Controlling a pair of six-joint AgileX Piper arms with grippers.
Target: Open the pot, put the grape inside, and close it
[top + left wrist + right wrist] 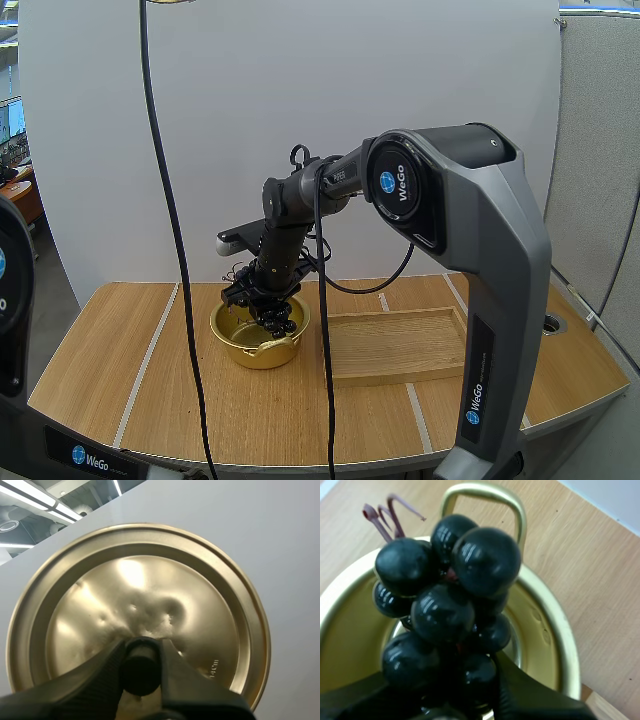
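Grapes (445,605), a dark glossy bunch with a purplish stem, are pinched at their lower end between the two black fingers of the right hand (445,682). Bunch and hand are at the open mouth of the gold pot (555,645). In the high view the grapes (277,318) lie within the rim, with the right hand (262,298) just above them; whether they touch the pot's bottom I cannot tell. One looped handle (485,492) of the pot shows beyond the bunch. The pot stands uncovered on the bench (150,380), just beside the wooden tray (400,345), which lies to its right. The lid (150,590) is off the pot and held up against a pale wall. Its round gold face is tilted, and the left hand (142,647) is clamped on the black knob (141,672) at its middle, one finger on each side of it.
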